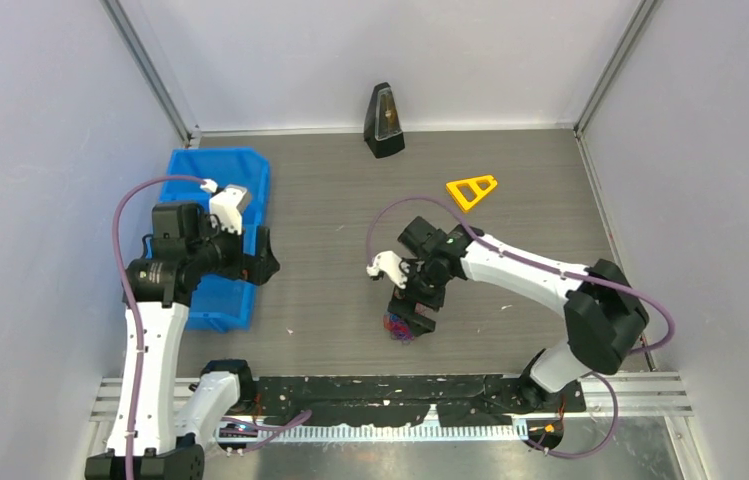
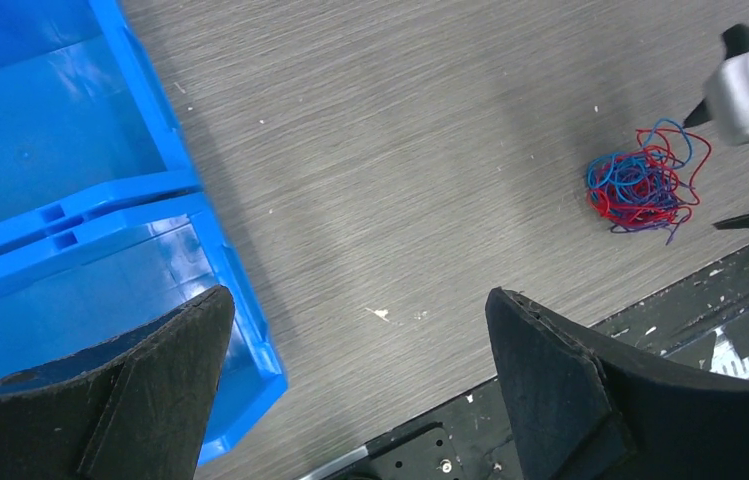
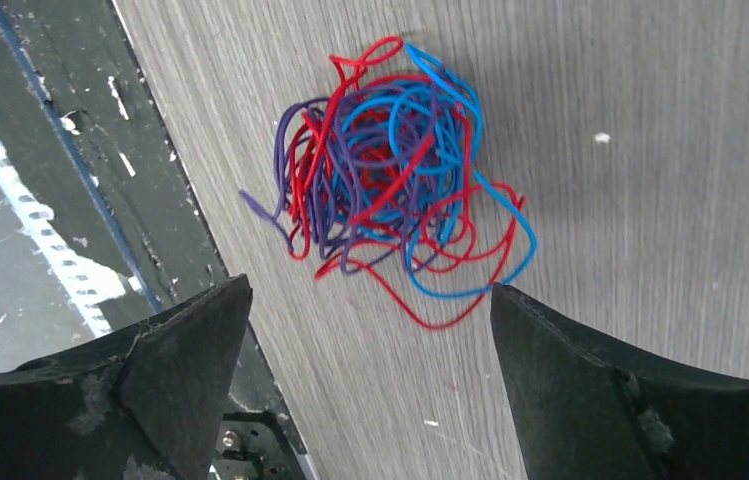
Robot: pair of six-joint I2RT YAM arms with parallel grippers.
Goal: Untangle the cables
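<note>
The cables (image 3: 390, 180) are a tangled ball of thin red, blue and purple wires lying on the grey table near its front edge. They also show in the top view (image 1: 400, 325) and the left wrist view (image 2: 645, 185). My right gripper (image 3: 370, 310) is open and empty, hovering just above the table, with the ball just beyond its fingertips; it also shows in the top view (image 1: 418, 312). My left gripper (image 2: 360, 310) is open and empty, at the blue bin's right edge, far left of the cables, and also shows in the top view (image 1: 258, 262).
A blue bin (image 1: 220, 200) stands at the left. A black metronome-like object (image 1: 383, 121) stands at the back wall. A yellow triangle (image 1: 471, 190) lies right of centre. A black taped strip (image 1: 390, 395) runs along the front edge.
</note>
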